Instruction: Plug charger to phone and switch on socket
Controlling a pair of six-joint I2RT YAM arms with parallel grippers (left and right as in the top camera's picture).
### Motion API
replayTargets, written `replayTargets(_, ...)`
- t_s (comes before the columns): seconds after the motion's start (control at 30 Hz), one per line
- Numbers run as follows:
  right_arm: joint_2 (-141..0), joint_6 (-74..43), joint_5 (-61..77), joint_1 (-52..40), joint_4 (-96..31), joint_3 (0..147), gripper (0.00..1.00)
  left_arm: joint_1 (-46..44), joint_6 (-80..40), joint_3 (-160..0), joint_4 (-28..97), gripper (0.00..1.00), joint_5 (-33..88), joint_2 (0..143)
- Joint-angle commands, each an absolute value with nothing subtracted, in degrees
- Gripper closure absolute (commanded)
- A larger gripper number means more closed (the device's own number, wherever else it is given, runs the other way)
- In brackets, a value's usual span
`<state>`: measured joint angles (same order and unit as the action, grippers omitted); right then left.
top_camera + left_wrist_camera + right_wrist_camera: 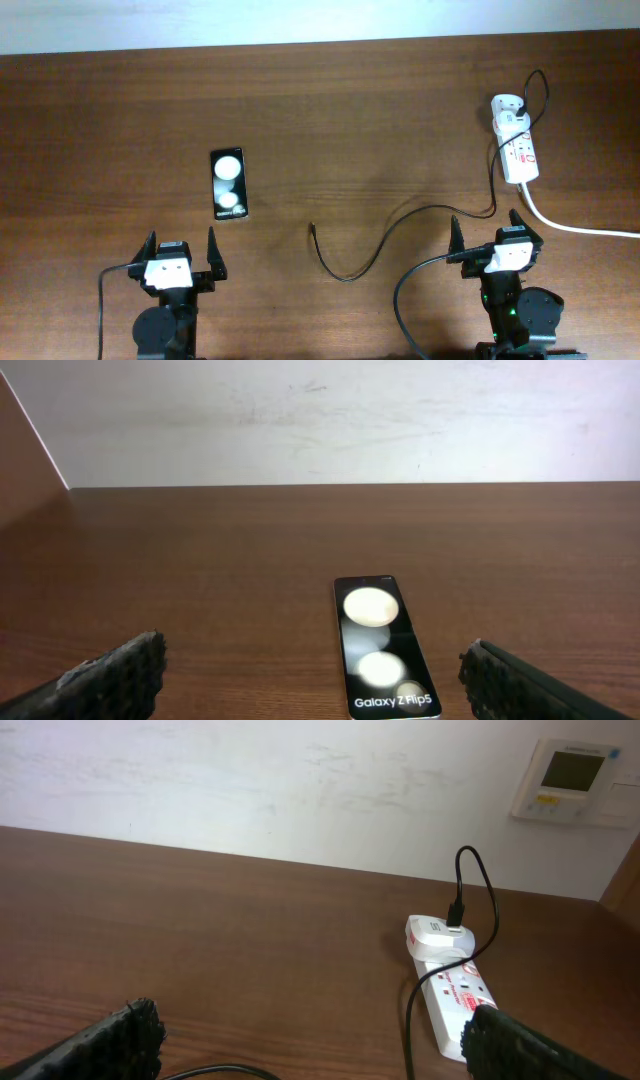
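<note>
The phone [229, 184] lies flat on the wooden table, left of centre, screen up with two white round spots; it also shows in the left wrist view [382, 648] between my fingers. The charger's thin black cable [385, 241] runs from the white adapter block [507, 108] across the table to its plug tip [312, 229], lying loose. The adapter sits in the white socket strip [520, 152], also in the right wrist view [452, 1000]. My left gripper [181, 251] is open and empty, in front of the phone. My right gripper [491, 236] is open and empty, in front of the strip.
A thick white cord [575, 227] runs from the strip off the right edge. A white wall panel [569, 782] hangs on the wall beyond the table. The table's far edge meets the white wall.
</note>
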<state>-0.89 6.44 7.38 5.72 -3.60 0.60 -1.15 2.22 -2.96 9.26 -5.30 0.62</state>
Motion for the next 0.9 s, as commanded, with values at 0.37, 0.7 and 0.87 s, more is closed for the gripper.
replayTargets(0.37,-0.5,6.6,8.3,5.2,-3.8,0.3,0.01,-0.8,3.1,-2.7,9.3,0.01,-4.9,0.6)
replayTargets(0.7,-0.5,6.6,8.3,5.2,-3.8,0.3,0.01,-0.8,3.1,-3.6,8.7,0.01,-3.8,0.6)
replayTargets(0.87,-0.5,6.6,8.3,5.2,-3.8,0.3,0.01,-0.8,3.6,-9.2,12.9,0.01,-3.8,0.7)
